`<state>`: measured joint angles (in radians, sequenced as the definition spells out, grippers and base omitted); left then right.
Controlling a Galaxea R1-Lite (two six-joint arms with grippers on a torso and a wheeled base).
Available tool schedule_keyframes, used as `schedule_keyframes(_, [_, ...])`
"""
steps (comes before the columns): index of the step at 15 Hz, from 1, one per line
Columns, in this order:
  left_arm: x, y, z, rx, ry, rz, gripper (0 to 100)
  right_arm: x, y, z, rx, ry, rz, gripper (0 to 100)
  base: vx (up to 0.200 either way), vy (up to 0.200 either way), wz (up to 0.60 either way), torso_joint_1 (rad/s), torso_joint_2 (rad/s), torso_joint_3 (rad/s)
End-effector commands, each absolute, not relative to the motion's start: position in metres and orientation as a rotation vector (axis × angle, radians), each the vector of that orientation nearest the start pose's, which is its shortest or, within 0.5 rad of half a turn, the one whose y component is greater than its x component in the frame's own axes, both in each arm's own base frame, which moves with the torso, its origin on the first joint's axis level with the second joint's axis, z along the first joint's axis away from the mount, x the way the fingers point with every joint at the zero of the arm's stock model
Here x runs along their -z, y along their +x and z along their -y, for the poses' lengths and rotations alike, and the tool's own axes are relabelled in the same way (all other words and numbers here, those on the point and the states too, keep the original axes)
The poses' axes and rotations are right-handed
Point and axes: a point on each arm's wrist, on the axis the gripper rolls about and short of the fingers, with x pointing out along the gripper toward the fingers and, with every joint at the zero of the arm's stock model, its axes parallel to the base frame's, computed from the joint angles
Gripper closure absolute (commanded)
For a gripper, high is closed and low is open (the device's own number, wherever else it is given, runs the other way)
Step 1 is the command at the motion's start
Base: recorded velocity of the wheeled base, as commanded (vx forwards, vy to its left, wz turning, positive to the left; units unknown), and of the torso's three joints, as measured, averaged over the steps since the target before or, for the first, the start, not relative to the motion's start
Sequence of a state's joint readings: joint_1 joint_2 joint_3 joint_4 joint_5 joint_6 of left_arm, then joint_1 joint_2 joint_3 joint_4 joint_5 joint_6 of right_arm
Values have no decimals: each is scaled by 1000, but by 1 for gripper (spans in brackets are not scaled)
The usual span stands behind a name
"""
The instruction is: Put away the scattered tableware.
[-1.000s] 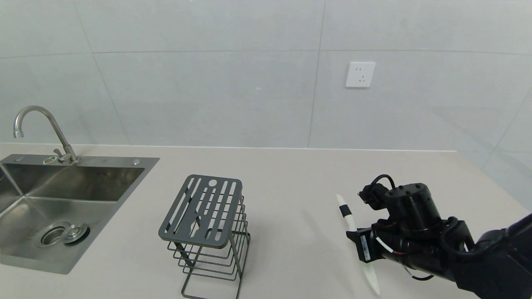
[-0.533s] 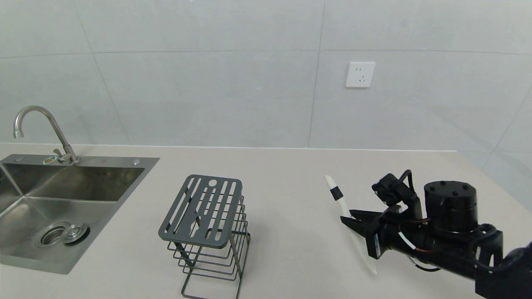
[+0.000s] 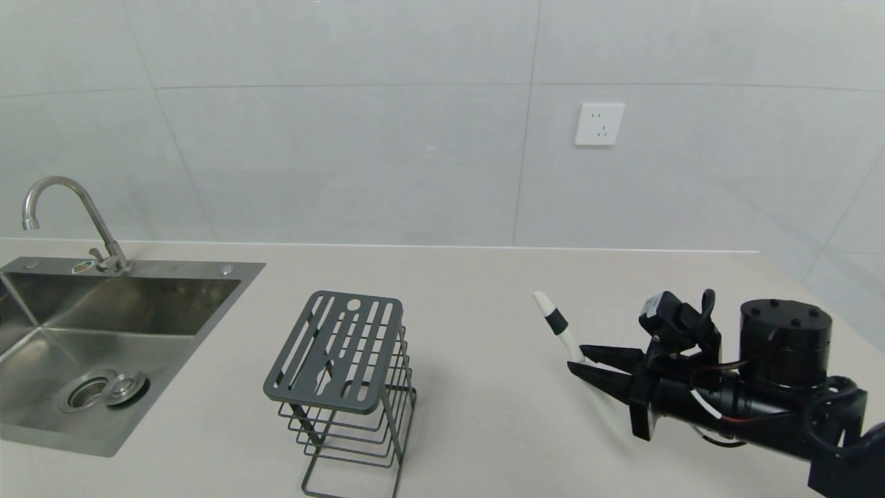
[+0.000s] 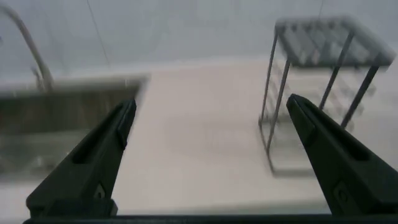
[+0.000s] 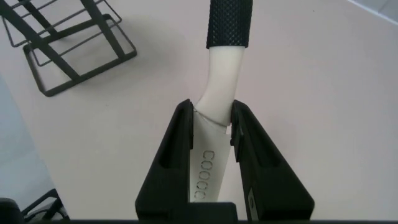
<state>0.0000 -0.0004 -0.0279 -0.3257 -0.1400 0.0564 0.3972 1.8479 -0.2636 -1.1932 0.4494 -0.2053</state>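
Observation:
A white utensil (image 3: 568,341) with a black band on its handle is tilted over the counter, handle end pointing away and to the left. My right gripper (image 3: 586,360) is shut on its white middle, fingers level and pointing left. In the right wrist view the white utensil (image 5: 222,71) runs out between the right gripper (image 5: 211,112) fingers, black textured grip beyond them. A dark grey wire rack (image 3: 337,349) with a slotted top stands at mid-counter, left of the utensil. My left gripper (image 4: 211,106) is open and holds nothing, with the rack (image 4: 323,74) ahead of it.
A steel sink (image 3: 104,318) with a curved faucet (image 3: 69,207) takes up the counter's left end. A white wall socket (image 3: 599,124) sits on the tiled wall behind. Bare counter lies between the rack and my right gripper; the counter's right edge runs past the right arm.
My right wrist has turned so its fingers now point left and level. The utensil stays in its grip, and its handle end has swung left and farther from me.

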Motion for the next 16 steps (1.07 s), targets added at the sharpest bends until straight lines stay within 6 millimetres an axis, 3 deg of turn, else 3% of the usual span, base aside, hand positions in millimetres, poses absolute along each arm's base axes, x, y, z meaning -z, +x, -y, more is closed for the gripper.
schedule_keyframes(1, [-125,-37,5,209,57,364,0,-78,224,-106,-891,-185,-292,100,0,0,0,0,0,0])
schedule_keyframes(4, [-140,-44,8,392,-29,383,0,-88,220,-106,-975,-221,-205,100,0,0,0,0,0,0])
schedule_keyframes(6, [-162,-50,10,492,-77,391,0,-95,217,-107,-1024,-246,-152,100,0,0,0,0,0,0])
schedule_keyframes(8, [-188,-39,11,576,-85,331,0,-103,212,-106,-1067,-257,-102,100,0,0,0,0,0,0])
schedule_keyframes(10, [-198,-24,13,674,-85,247,0,-105,210,-109,-1099,-260,-84,100,0,0,0,0,0,0])
schedule_keyframes(16, [-200,13,19,975,-138,10,0,-110,198,-129,-1198,-262,-50,100,0,0,0,0,0,0])
